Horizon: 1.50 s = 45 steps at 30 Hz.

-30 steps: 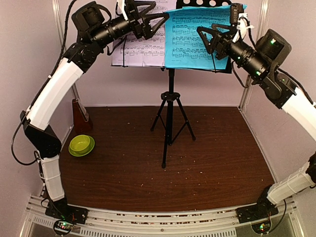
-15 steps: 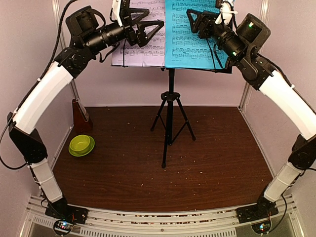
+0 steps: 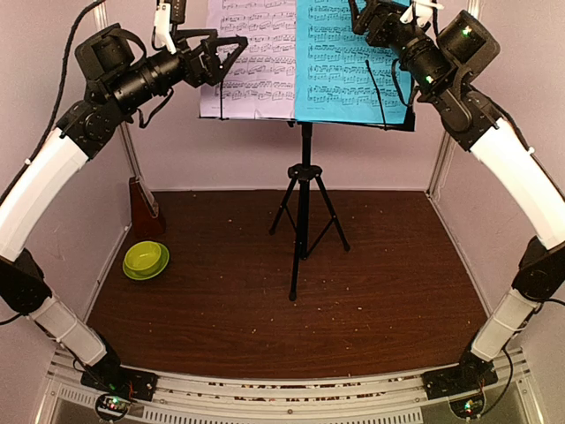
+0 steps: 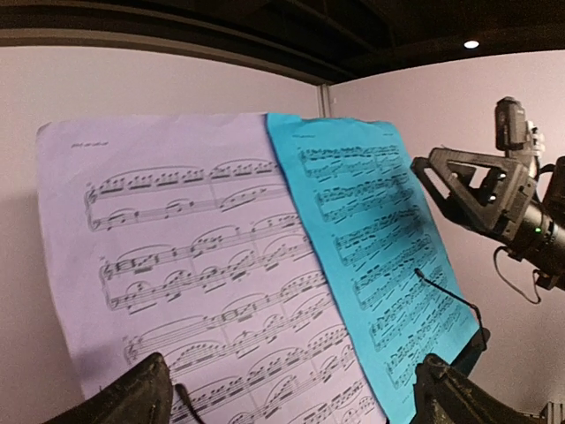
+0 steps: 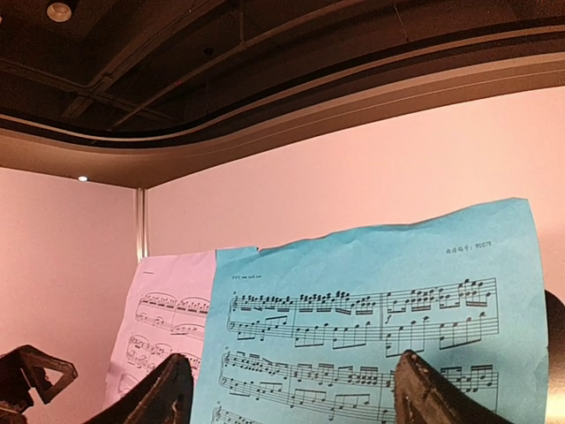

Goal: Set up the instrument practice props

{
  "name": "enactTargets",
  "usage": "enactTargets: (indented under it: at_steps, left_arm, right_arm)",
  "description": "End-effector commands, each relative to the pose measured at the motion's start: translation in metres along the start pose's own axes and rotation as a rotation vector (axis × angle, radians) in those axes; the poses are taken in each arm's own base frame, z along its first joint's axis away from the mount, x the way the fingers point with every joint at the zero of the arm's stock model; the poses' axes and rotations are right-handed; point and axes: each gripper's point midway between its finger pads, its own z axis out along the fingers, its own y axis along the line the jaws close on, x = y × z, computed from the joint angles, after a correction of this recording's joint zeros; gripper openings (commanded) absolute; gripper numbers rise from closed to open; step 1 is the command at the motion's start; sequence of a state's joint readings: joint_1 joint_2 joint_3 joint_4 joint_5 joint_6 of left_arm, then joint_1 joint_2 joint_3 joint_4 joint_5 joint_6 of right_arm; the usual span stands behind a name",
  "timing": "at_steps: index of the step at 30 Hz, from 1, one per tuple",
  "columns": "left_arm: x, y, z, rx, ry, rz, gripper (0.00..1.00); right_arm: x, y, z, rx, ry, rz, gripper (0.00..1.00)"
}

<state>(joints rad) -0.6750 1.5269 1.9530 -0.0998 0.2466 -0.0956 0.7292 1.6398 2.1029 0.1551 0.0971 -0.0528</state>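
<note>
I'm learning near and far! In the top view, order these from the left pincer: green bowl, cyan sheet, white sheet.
1. White sheet, just beside it.
2. Cyan sheet, next over, rightward.
3. Green bowl, far below, left side.

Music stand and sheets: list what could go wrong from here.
1. The open left gripper and open right gripper hang close to the white sheet and cyan sheet; a sideways sweep could drag a page loose.
2. The music stand carries its load high on a slim tripod; an arm bump might tip it.
3. The metronome sits beside the green bowl; reaching for it may knock the bowl.
</note>
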Motion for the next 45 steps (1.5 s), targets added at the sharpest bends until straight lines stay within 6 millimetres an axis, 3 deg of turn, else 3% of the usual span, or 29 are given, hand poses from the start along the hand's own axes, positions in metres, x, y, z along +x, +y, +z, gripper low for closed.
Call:
enactTargets:
  at_steps: [1,10,17,23,27,29,34,38,42,45]
  left_arm:
    - [0.0,0.043,-0.027,-0.181,0.014,-0.161,0.98]
    - [0.057,0.113,-0.093,-0.447,0.172,-0.453,0.98]
    - [0.107,0.162,-0.158,-0.713,0.263,-0.53,0.98]
    - [0.154,0.193,-0.209,-0.949,0.475,-0.537,0.98]
    - [0.188,0.223,-0.258,-1.163,0.602,-0.598,0.98]
    - [0.199,0.234,-0.273,-1.231,0.631,-0.597,0.98]
    - [0.226,0.253,-0.297,-1.375,0.729,-0.617,0.98]
    - [0.237,0.271,-0.306,-1.506,0.805,-0.635,0.98]
    - [0.257,0.286,-0.301,-1.546,0.838,-0.688,0.98]
    - [0.271,0.296,-0.286,-1.452,0.89,-0.655,0.98]
  right_arm:
    - [-0.029,0.006,-0.021,-0.058,-0.015,0.004,0.81]
    - [-0.027,-0.014,-0.077,-0.024,0.079,-0.017,0.91]
    - [-0.02,-0.048,-0.129,0.087,0.202,-0.011,0.94]
    - [0.005,-0.081,-0.177,0.211,0.32,0.042,0.95]
    - [0.025,-0.097,-0.208,0.284,0.387,0.099,0.96]
    - [0.04,-0.104,-0.223,0.322,0.432,0.124,0.96]
    - [0.079,-0.113,-0.252,0.388,0.536,0.162,0.97]
    - [0.095,-0.117,-0.264,0.409,0.558,0.175,0.98]
    - [0.107,-0.116,-0.267,0.411,0.588,0.185,0.99]
    - [0.112,-0.116,-0.266,0.413,0.592,0.187,1.0]
